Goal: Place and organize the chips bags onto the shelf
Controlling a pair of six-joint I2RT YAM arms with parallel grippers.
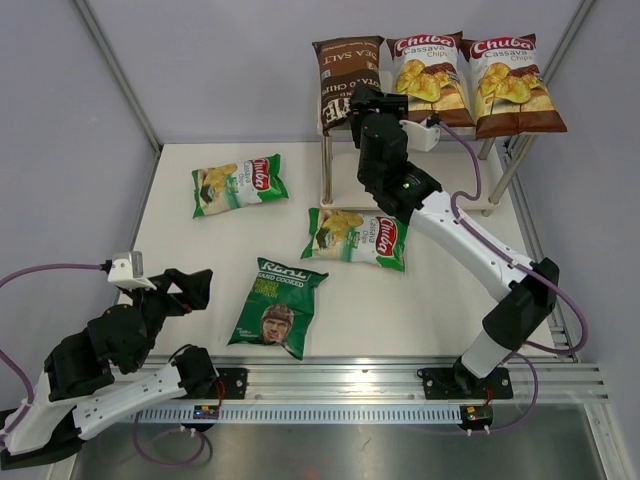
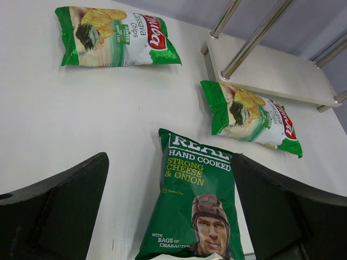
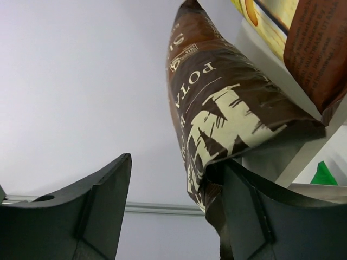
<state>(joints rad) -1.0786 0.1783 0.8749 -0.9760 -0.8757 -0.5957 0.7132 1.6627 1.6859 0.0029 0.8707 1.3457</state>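
Note:
The shelf [image 1: 488,205] stands at the back right. On its top board lie the dark brown Kettle bag [image 1: 340,65] at the left and two brown-and-white Chuba bags [image 1: 428,75] [image 1: 508,82]. My right gripper [image 1: 366,103] is open at the Kettle bag's near edge. In the right wrist view the Kettle bag [image 3: 217,108] hangs against my right finger [image 3: 255,216], and the gripper [image 3: 176,162] is not closed on it. Two green-and-white Chuba bags [image 1: 240,185] [image 1: 357,238] and the dark green REAL bag [image 1: 278,308] lie flat on the table. My left gripper [image 1: 195,288] is open and empty, left of the REAL bag [image 2: 198,200].
The shelf's lower board [image 2: 271,70] is bare, and one green Chuba bag [image 2: 252,116] lies just in front of it. Metal shelf legs [image 1: 326,170] stand beside my right arm. Grey walls enclose the table, and a rail [image 1: 400,385] runs along the near edge.

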